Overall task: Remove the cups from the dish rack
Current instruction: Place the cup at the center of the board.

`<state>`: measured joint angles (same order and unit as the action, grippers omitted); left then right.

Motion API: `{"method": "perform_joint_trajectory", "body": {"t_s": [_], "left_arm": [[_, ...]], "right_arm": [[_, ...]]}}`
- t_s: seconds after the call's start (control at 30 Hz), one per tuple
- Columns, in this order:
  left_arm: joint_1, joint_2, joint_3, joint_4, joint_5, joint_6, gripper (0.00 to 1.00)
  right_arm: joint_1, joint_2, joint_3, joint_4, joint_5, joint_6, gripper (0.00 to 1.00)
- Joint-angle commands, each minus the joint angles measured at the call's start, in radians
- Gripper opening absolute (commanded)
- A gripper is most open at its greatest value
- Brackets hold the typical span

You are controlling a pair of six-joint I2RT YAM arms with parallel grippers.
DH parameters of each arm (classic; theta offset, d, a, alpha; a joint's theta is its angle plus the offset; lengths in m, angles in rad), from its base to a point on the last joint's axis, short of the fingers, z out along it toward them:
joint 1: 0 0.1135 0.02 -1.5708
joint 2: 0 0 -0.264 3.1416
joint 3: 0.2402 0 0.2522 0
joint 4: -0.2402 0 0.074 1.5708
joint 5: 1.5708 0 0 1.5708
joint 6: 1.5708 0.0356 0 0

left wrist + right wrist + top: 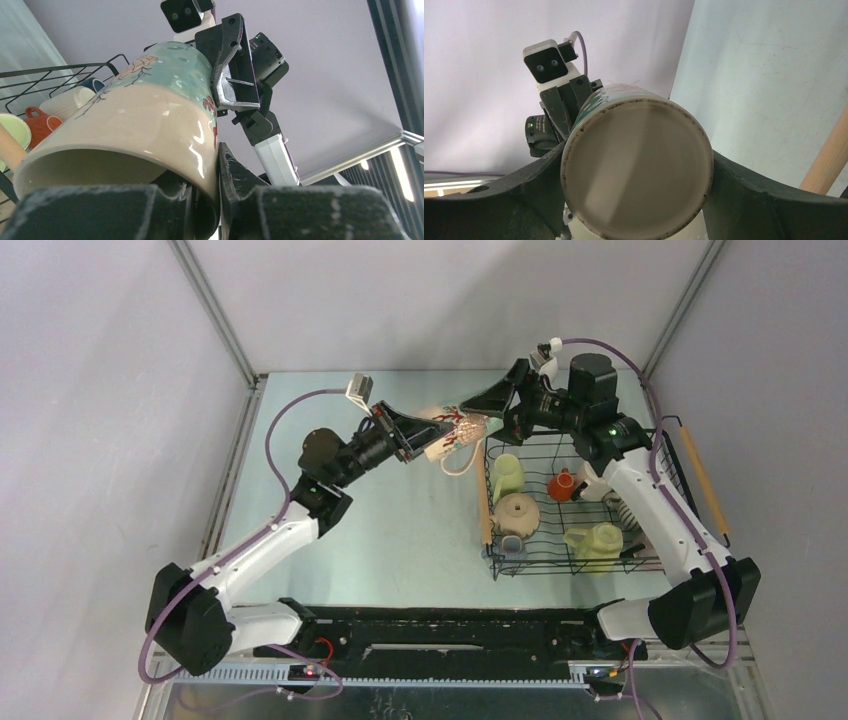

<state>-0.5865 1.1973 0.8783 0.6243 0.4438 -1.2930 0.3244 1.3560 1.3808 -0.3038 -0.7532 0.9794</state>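
A cream and teal cup (pixel 447 432) (pixel 140 125) hangs on its side in the air, just left of the dish rack (pixel 560 435). My left gripper (pixel 422 436) (pixel 205 170) is shut on its rim, with one finger inside and one outside. My right gripper (pixel 482 408) (pixel 637 152) spans the cup's base (pixel 636 165), and both fingers lie against its sides. Inside the rack sit a yellow-green cup (pixel 507 475), a tan one (pixel 517 512), an orange-red one (pixel 563 485), another yellow-green one (pixel 595 540) and a small grey one (pixel 512 550).
The rack has light wooden rod handles on its left (pixel 485 510) and right (pixel 705 480) sides. My right arm reaches over the rack's back right part. Pale green table surface (pixel 400 530) lies left of the rack. Grey walls close in the back and sides.
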Motion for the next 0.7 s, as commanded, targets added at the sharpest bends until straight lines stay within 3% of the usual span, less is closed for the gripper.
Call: {"method": "perform_joint_trajectory", "body": {"t_s": [0.0,0.2,0.33,0.47,0.67], "left_arm": [[0.005,-0.055,0.026,0.060,0.006,0.008,0.19],[0.012,-0.066,0.026,0.060,0.019,0.007,0.44],[0.017,-0.073,0.022,0.059,0.023,0.009,0.48],[0.018,-0.068,0.025,0.058,0.031,0.009,0.37],[0.017,-0.047,0.042,0.026,0.050,0.013,0.01]], "right_arm": [[-0.023,-0.021,0.004,0.078,-0.001,0.022,0.34],[-0.047,-0.009,0.004,0.095,-0.041,0.064,0.18],[-0.053,-0.008,0.004,0.102,-0.052,0.073,0.15],[-0.051,-0.006,0.004,0.109,-0.053,0.075,0.14],[-0.045,-0.001,0.003,0.100,-0.049,0.056,0.14]]}}
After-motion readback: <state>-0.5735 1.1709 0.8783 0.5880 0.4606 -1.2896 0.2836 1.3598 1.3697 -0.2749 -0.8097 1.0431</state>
